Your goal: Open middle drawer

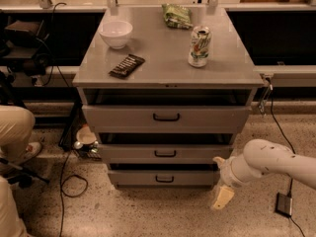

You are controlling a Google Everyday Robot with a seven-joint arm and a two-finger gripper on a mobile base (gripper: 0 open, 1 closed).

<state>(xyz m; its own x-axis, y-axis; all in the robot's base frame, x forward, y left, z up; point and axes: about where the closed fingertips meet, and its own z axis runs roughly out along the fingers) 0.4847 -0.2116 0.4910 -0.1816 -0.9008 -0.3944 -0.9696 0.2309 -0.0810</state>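
Item: grey cabinet (163, 68), centre of frame, three drawers stacked beneath a flat top.

Item: white robot arm (269, 159), entered from the lower right.

Item: middle drawer (128, 153), set at lower centre between the wider drawer above and the narrower one below. Its front panel was turned toward the lower edge of the frame, and its long axis was laid left to right. A dark gap was seen above the panel, but no real pull-out was judged to have been made.

Item: gripper (222, 197), hung low at lower right, beside the cabinet's right corner and below the middle drawer. It was released, not clenched.

Item: black bar handle (165, 153), horizontal at the panel's centre, well apart from the gripper. Reach, grasp and pull were all judged outstanding.
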